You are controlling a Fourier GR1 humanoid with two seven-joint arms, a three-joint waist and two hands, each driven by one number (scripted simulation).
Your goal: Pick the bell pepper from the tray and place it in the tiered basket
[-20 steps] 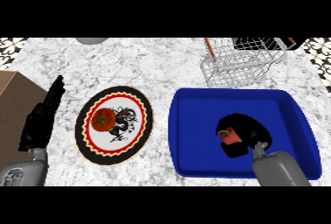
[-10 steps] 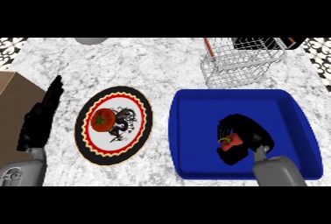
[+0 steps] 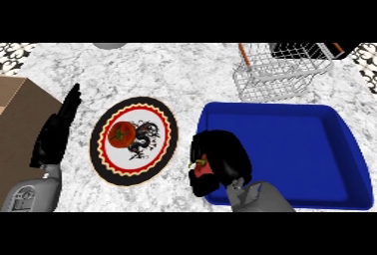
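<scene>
My right hand (image 3: 219, 160) is curled round a red bell pepper (image 3: 202, 167) with a green stem, over the left front rim of the blue tray (image 3: 294, 149). Only a small part of the pepper shows between the fingers. The wire tiered basket (image 3: 280, 69) stands at the back right, beyond the tray and apart from the hand. My left hand (image 3: 55, 132) rests open at the left, fingers up, next to the brown box.
A round patterned plate (image 3: 136, 142) with a red tomato (image 3: 120, 134) on it lies left of the tray. A brown box (image 3: 18, 117) stands at the far left edge. A grey round object (image 3: 109, 45) shows at the back edge.
My right hand has moved left with the pepper, from the tray's middle to its left front rim. The left hand has stayed still.
</scene>
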